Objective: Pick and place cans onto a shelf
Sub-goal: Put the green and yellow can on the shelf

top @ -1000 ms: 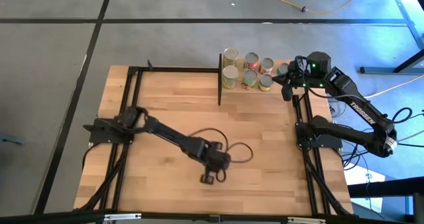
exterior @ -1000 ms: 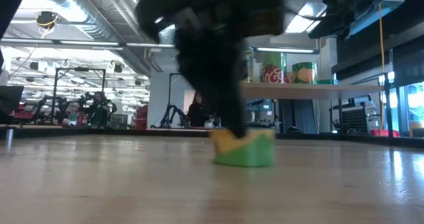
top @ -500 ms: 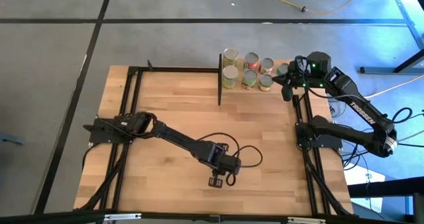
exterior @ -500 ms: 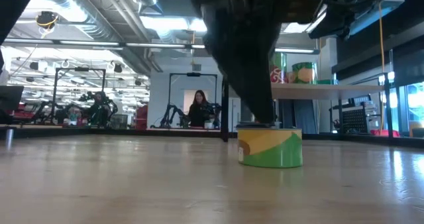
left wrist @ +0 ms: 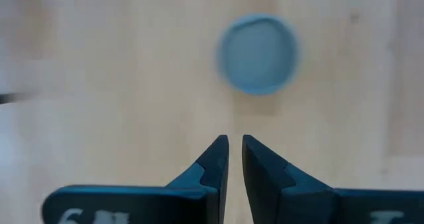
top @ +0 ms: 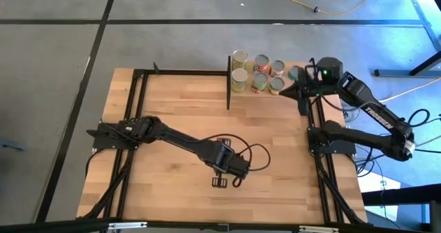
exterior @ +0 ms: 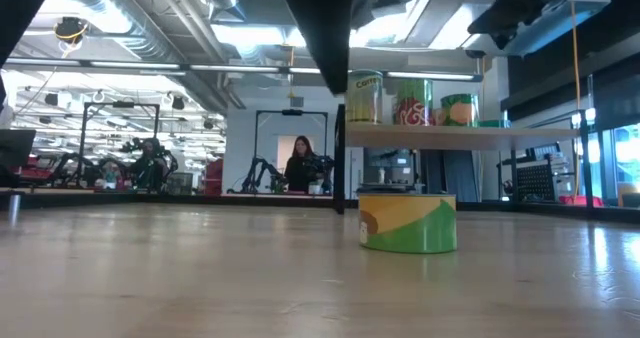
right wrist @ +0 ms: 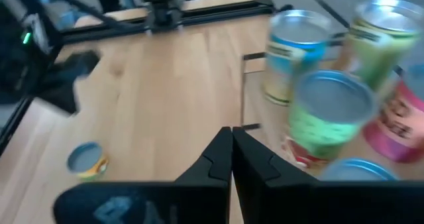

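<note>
Left claw (top: 219, 182) hangs over the near-middle of the desk (top: 172, 109), fingers (left wrist: 215, 159) nearly together w/ only a thin slit between, holding nothing. A lone yellow-green can (exterior: 407, 223) stands upright on the desk, seen from the left wrist view as a grey round top (left wrist: 258, 53) just ahead of the fingertips, apart from them.

Right claw (top: 300, 95) sits at the far right corner of the desk, beside the shelf (exterior: 460, 133), fingers (right wrist: 222, 154) pressed together, empty. Right wrist view shows the shelf cans (right wrist: 324, 111) close in front: green label nearest, teal and yellow-green behind, a red one alongside.

High view: cans grouped in two rows on the shelf (top: 258, 73) at the desk's far edge, right of a black upright (top: 229, 81). A person (exterior: 300, 165) shows in the room beyond.
</note>
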`<state>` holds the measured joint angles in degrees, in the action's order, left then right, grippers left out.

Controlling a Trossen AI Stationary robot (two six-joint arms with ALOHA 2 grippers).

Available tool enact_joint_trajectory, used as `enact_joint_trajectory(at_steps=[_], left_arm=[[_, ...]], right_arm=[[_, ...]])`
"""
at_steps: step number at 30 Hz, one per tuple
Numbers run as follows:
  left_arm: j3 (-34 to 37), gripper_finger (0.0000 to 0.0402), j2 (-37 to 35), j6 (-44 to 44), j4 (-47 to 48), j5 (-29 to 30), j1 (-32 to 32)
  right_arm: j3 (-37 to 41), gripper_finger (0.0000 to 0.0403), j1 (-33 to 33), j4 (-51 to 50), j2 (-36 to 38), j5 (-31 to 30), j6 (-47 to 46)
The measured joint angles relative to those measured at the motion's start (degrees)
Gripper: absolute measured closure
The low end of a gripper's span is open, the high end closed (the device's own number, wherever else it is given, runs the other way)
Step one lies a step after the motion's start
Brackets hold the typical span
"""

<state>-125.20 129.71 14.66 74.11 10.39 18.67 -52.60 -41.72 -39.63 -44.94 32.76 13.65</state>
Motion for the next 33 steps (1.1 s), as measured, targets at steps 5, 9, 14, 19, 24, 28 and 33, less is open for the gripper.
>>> enact_joint_trajectory(at_steps=[5,9,14,19,24,28,33], left_arm=[[-6.3,0.0367,-0.1,-1.5,7.8,8.5,0.0],[-7.3,0.0365,-1.6,-3.1,11.3,10.2,-0.7],[-7.3,0.0368,-5.2,-3.2,14.1,12.9,-2.0],[-7.3,0.0369,-10.2,-3.2,13.7,13.3,-3.5],[-7.3,0.0369,-13.5,-2.7,14.0,15.4,-3.8],[-7.3,0.0369,-15.8,0.1,15.3,15.9,-3.6],[-7.1,0.0369,-17.2,2.9,15.9,17.3,-2.5]], right_arm=[[0.0,0.0396,10.8,-1.0,1.9,-6.1,-2.1],[0.0,0.0399,20.8,-2.0,2.2,-10.8,-6.1],[0.0,0.0397,33.3,-2.1,0.9,-17.7,-9.0],[0.0,0.0397,43.2,-1.3,-3.3,-24.2,-10.6],[0.0,0.0397,50.2,0.1,-9.3,-28.9,-11.3],[0.0,0.0397,53.9,1.3,-14.4,-30.8,-12.9],[0.0,0.0397,57.1,3.2,-21.0,-30.7,-15.7]])
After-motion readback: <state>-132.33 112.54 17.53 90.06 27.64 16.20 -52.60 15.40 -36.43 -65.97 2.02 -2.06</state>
